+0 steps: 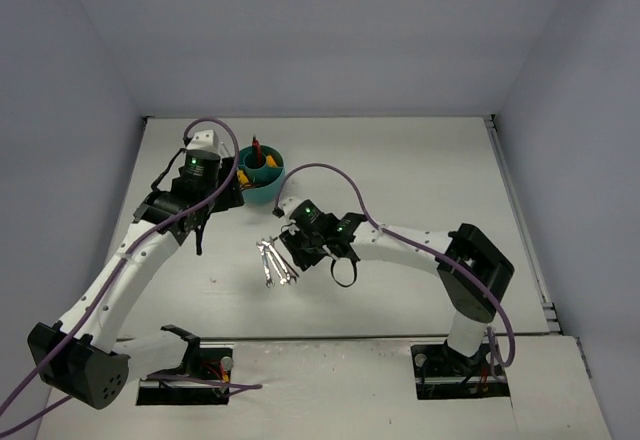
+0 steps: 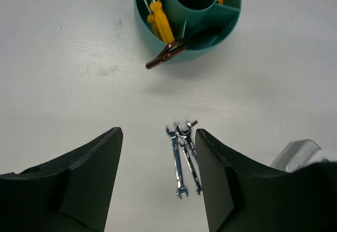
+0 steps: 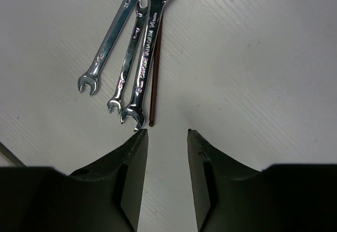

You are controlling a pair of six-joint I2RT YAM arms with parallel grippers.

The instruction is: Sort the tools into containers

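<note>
Top view, read left to right.

My left gripper [image 2: 158,134] hangs high over the worktop [image 1: 420,180], upper left of centre, beside the teal bowl [image 2: 210,50]. The jaws stand wide apart, with nothing between them and nothing held.

The teal bowl sits upright just right of that gripper, divided into compartments around a central ring [image 2: 195,0]. In the left wrist view it lies at the top edge. A yellow-handled screwdriver [image 2: 160,23] leans in its frame-left compartment. A dark tool [image 2: 168,54] lies in the near compartment, one end jutting over the rim toward the lower left. Something yellow shows in the frame-right compartment; I cannot tell what.

The wrenches [image 3: 129,58], three and silver, lie on the worktop at mid-frame, below the bowl and well apart from it. They are close together and fanned, heads overlapping. A thin dark hex key [image 3: 156,58] lies along their right side, its short leg bent to the right.

My right gripper [image 3: 166,134] is just right of the wrenches. Its jaws are partly apart with a narrow gap and nothing in it. In the right wrist view the frame-left fingertip [image 3: 134,158] sits just beside the nearest wrench's open end. I cannot tell whether they touch.
</note>
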